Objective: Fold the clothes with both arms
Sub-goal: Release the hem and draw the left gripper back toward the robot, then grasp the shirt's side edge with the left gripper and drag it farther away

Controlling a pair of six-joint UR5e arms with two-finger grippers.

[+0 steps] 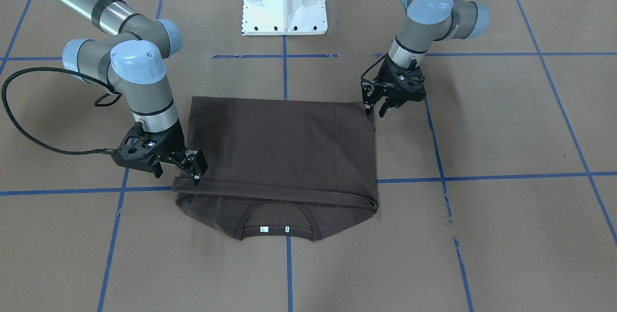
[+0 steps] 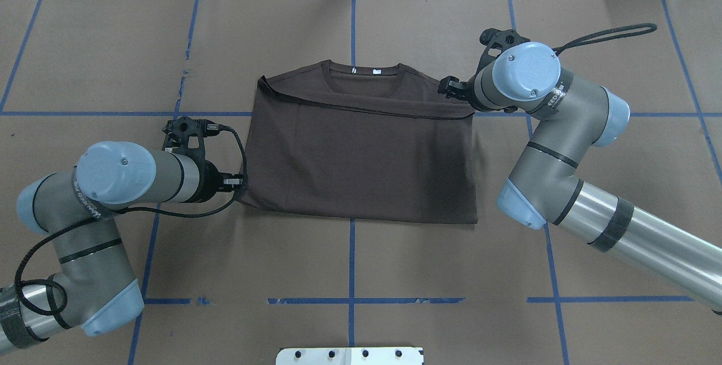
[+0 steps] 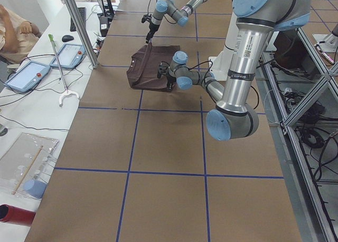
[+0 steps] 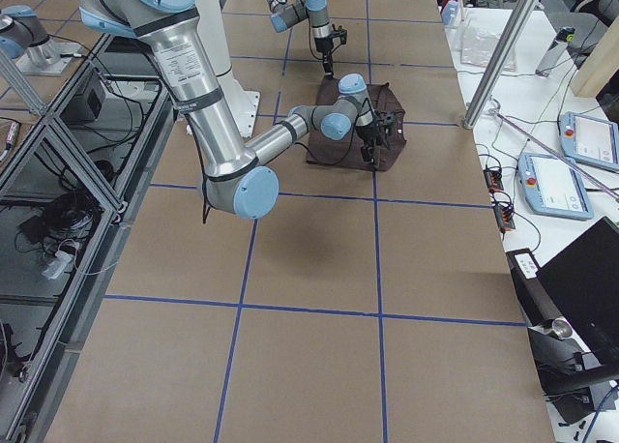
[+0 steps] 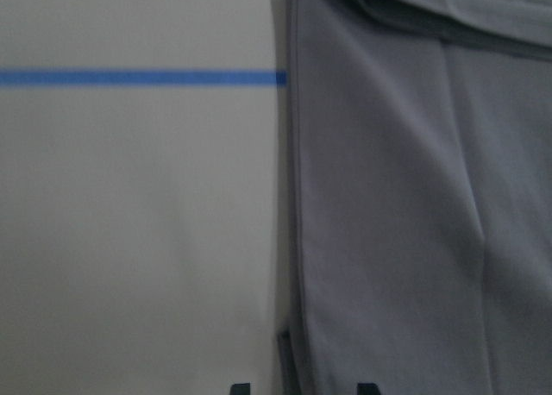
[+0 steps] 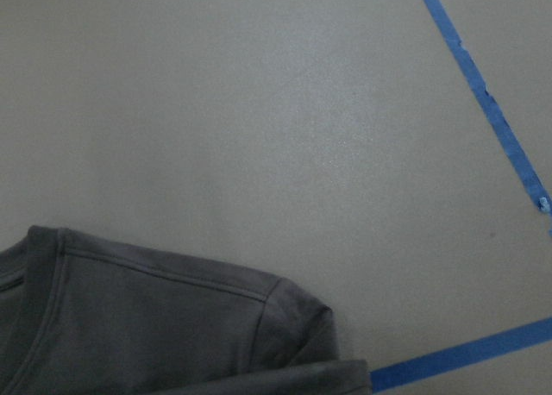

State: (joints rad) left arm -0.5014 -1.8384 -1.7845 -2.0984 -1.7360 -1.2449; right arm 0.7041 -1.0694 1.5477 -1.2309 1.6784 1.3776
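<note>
The dark brown T-shirt (image 1: 279, 143) lies folded on the brown table, its lower half laid up over the chest. The ribbed collar (image 1: 277, 220) with small white labels faces away from the robot. My left gripper (image 1: 376, 108) hangs at the shirt's near corner on my left. It is open, and in the left wrist view the shirt's side edge (image 5: 293, 240) runs down between its fingertips (image 5: 366, 386). My right gripper (image 1: 195, 169) sits low at the far corner on my right, over the folded edge. Its fingers look open. The right wrist view shows mostly bare table, with a shirt shoulder (image 6: 172, 317) in the corner.
Blue tape lines (image 2: 352, 275) grid the brown table. The white bolted pedestal (image 1: 284, 3) stands behind the shirt. Beyond the table's far edge runs a bench with tablets (image 3: 29, 75), a metal pole (image 3: 79, 28) and a seated person (image 3: 16, 28).
</note>
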